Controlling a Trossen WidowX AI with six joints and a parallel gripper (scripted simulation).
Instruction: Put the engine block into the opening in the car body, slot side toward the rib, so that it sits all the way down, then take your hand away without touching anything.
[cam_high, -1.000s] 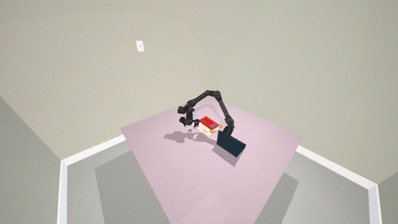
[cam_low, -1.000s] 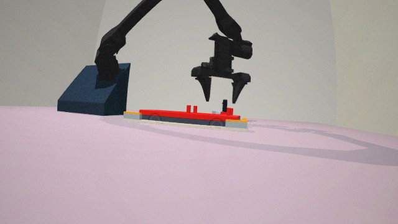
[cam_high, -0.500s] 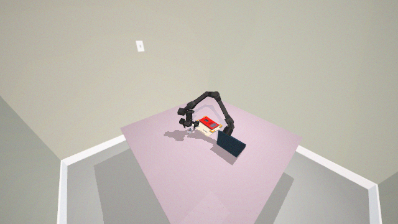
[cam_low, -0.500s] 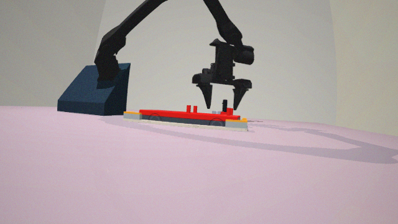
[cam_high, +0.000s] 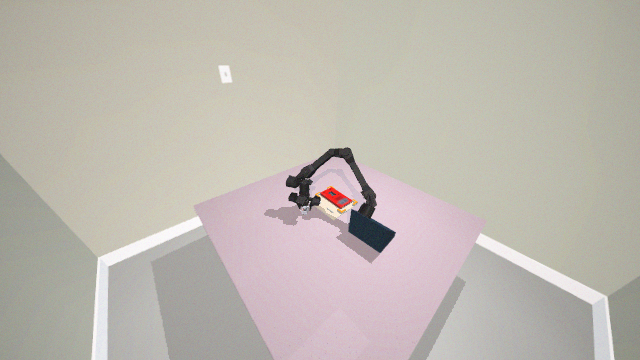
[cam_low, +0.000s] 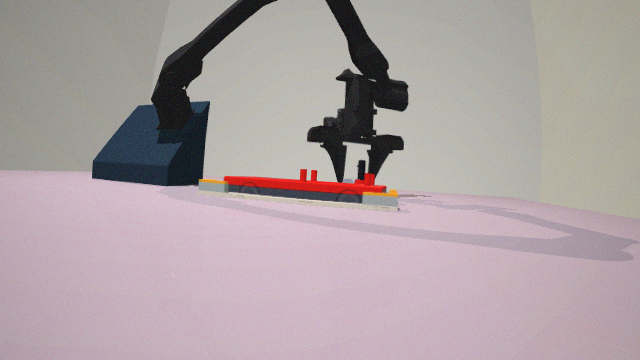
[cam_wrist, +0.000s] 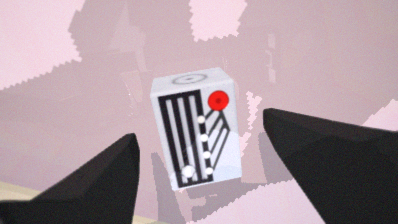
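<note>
Tabletop (cam_high: 310, 270) (cam_low: 310, 280): under everything | engine block (cam_high: 305, 209) (cam_wrist: 196, 132): on tabletop, beside car body (cam_high: 339, 198) (cam_low: 300, 184), outside its opening | big slanted block (cam_high: 371, 232) (cam_low: 135, 142): past car body's other end, seen from above

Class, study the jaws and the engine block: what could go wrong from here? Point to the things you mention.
The jaws (cam_high: 305, 208) (cam_low: 356, 181) stand apart around the engine block (cam_wrist: 195, 132), with a gap on both sides. The block looks slightly tilted between them, so closing might twist it. It sits near the middle of the wrist view, but one side could touch first and push it. The red car body (cam_low: 300, 184) is close by, so a sideways move might bump it.
</note>
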